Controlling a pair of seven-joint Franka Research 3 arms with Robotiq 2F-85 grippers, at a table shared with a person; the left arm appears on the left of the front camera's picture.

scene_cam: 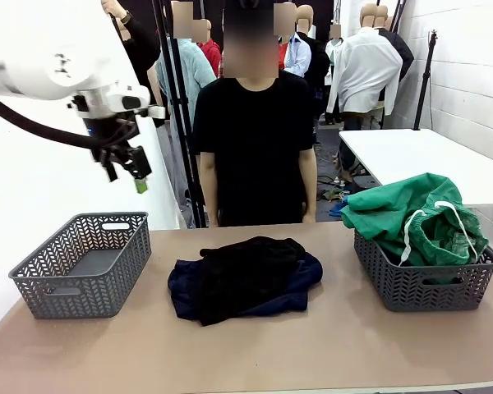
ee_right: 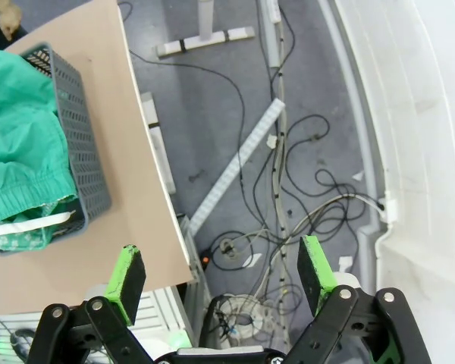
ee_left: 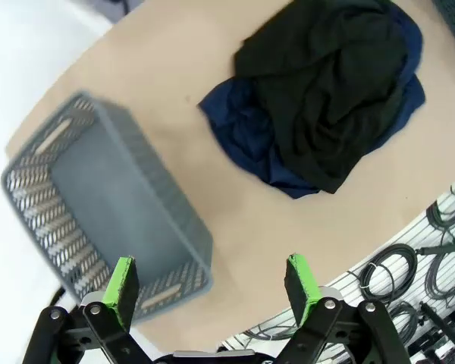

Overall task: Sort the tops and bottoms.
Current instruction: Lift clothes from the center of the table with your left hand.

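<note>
**A:** Which way are the bottoms [scene_cam: 419,223] pointing?

**B:** The bottoms are lying heaped in the right basket [scene_cam: 427,287], at the right end of the table [scene_cam: 337,353]. The long axis of the heap is running from far left to near right. Loose green cloth is spilling over the far-left rim, while the gathered waistband is facing the near right, tilted upward. The white drawstring [scene_cam: 407,238] is looping out of the waistband and hanging toward the near wall.

**A:** How are the arms posing?

**B:** The left gripper [scene_cam: 138,182] is hanging high by the near right corner of the left basket [scene_cam: 82,271], pointing downward with a slight tilt. Its green pads [ee_left: 122,282] are standing wide apart, released, with nothing between them. The right gripper [ee_right: 224,277] is hovering beyond the table's right edge, looking down at floor cables [ee_right: 303,189], with the right basket off to one side. Its fingers [ee_right: 127,273] are spread too, grasping nothing.

**A:** What room is lying open?

**B:** A pile of dark clothes [scene_cam: 246,279], black over navy, is sitting at mid-table, well apart from both baskets. Bare tabletop is showing on each side of the pile and along the whole near edge. The left basket's floor is showing bare. A person [scene_cam: 255,139] is standing at the far edge, behind the pile, arms hanging down.
</note>
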